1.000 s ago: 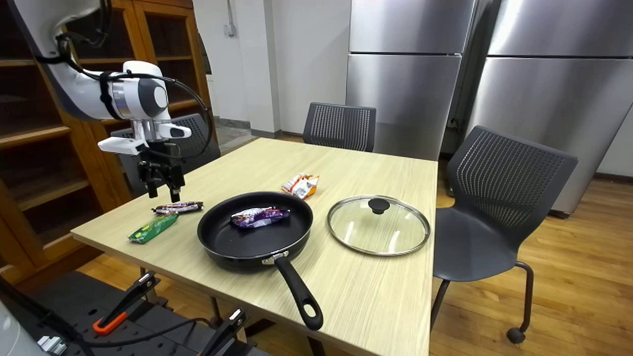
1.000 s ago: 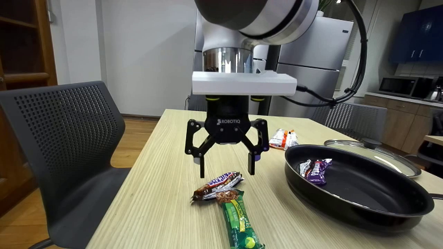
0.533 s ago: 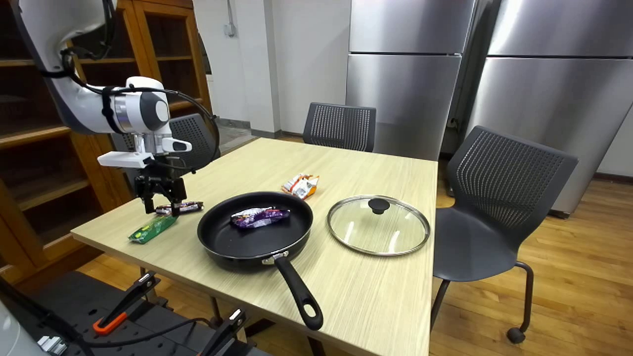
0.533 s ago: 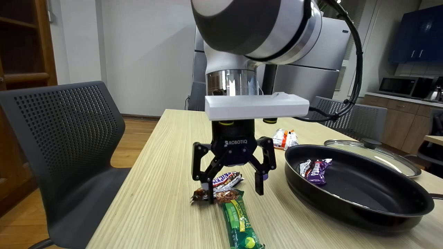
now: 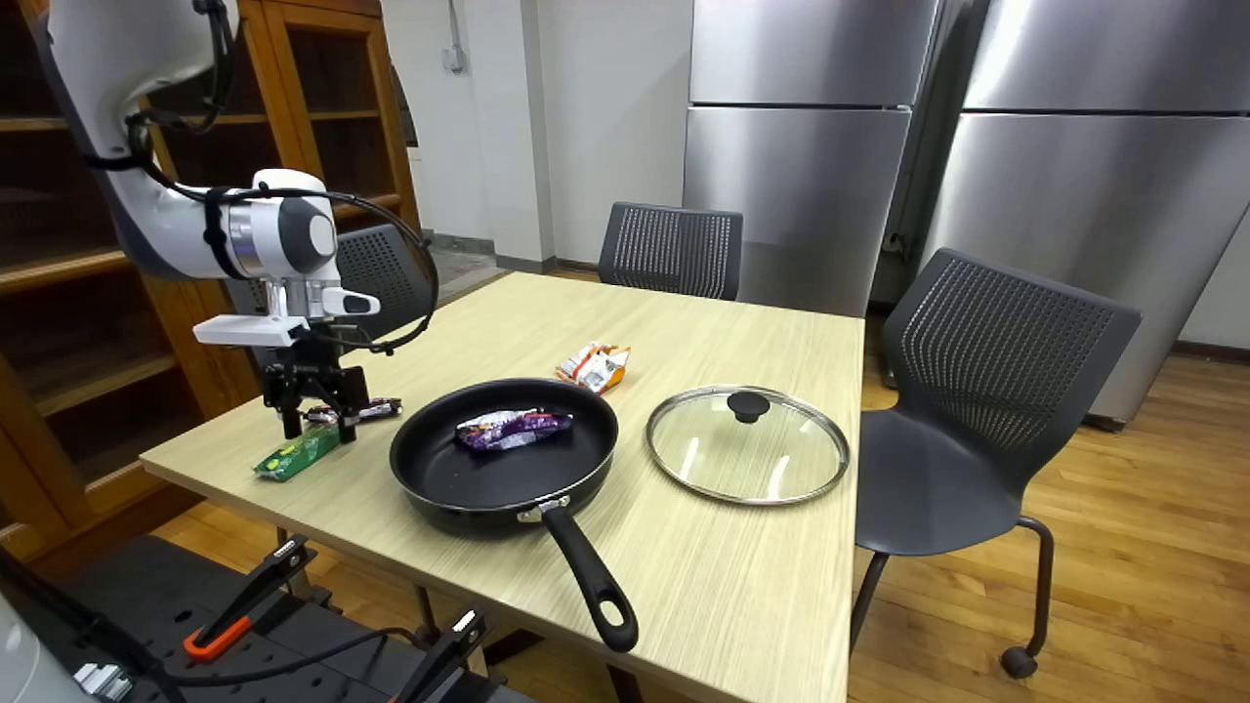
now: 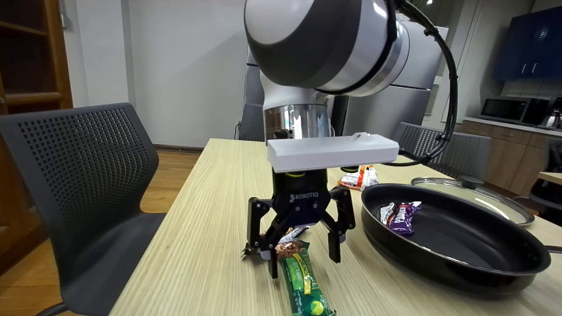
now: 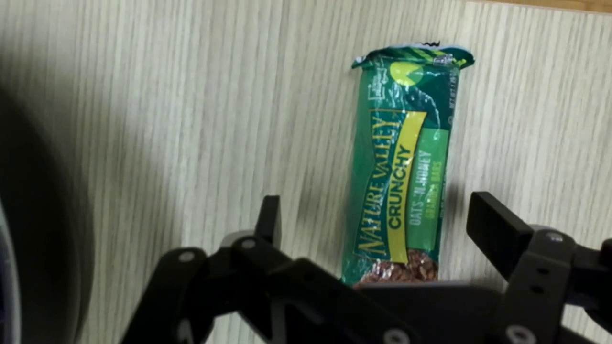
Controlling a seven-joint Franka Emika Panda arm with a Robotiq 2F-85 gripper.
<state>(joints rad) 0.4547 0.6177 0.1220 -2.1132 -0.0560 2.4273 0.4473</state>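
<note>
Snack packets (image 7: 401,167), pan (image 5: 498,478), lid (image 5: 747,459) on table (image 5: 703,557)

Pan (image 6: 456,237): black. In pan: wrapper (image 5: 513,430), purple with silver. Beside pan: gripper (image 6: 304,268), black; bar (image 7: 401,162), two greens, yellow band, brown end. Beyond pan: bag (image 5: 594,367), white, red and orange. Near pan: lid (image 5: 750,454), silver-edged, black-knobbed. Under pan: table (image 5: 742,586), pale tan, finely streaked.
</note>
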